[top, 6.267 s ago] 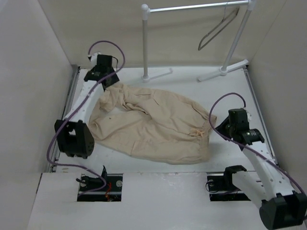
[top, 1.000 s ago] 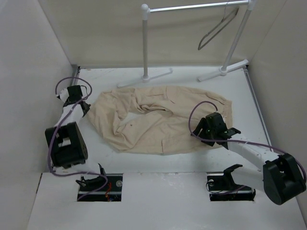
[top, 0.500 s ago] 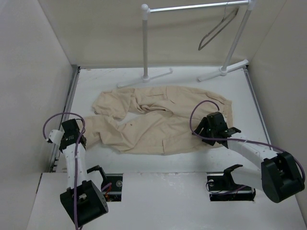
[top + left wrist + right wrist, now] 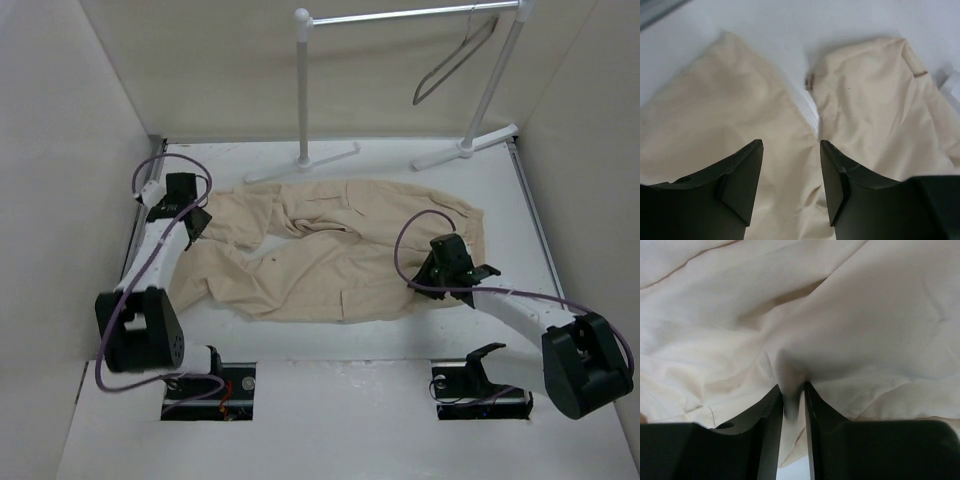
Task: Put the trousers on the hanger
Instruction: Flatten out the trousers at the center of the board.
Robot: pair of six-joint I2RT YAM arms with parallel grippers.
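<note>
The beige trousers lie spread flat across the middle of the white table, wrinkled. My left gripper hovers at their left end with jaws open; cloth lies below and between the fingers. My right gripper is shut on a pinched fold of the trousers at their right side. The grey wire hanger hangs from the rack's rail at the back right, far from both grippers.
A white tubular clothes rack stands at the back of the table with two feet on the surface. Side walls close in left and right. Two cut-outs with black parts sit at the near edge.
My left arm has swung from the near-left corner back up to the trousers' left end. The right gripper has come down onto the cloth. Earlier the trousers were already spread; they still are.
</note>
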